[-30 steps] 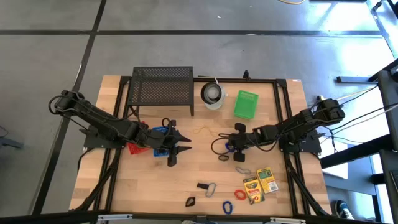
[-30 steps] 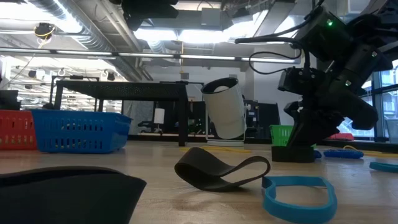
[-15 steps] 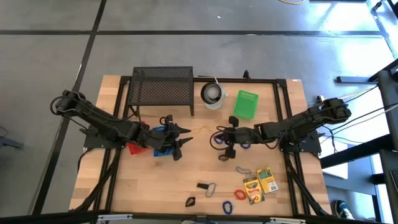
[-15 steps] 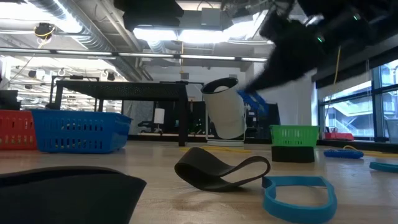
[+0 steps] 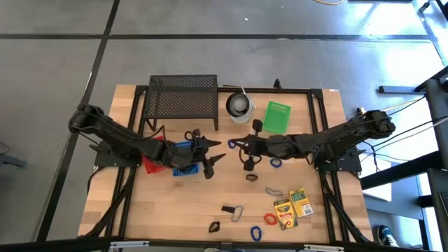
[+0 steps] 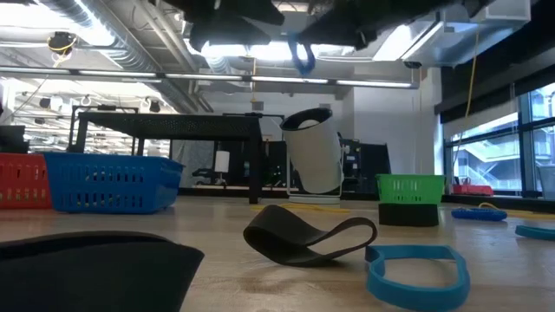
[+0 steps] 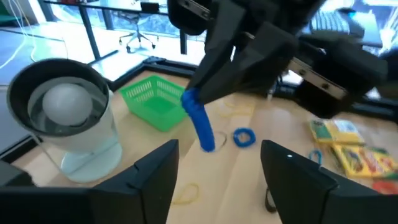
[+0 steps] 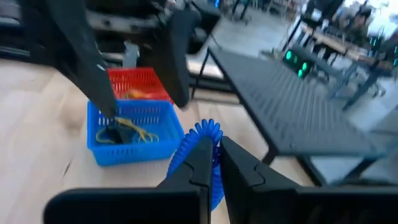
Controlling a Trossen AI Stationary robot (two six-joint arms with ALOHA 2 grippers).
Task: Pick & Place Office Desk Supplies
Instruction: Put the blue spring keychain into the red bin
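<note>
At the middle of the high view, the right end effector is clenched on a blue coiled band hanging lengthwise just right of the spread, empty left end effector. The blue basket lies left, nearer the left arm.

**Camera Positions**

The table is viewed from directly overhead. A level view is taken at tabletop height toward the room. Close wrist views are aimed inward, facing each other. The green basket is shared by the overhead, low and left wrist views.
</note>
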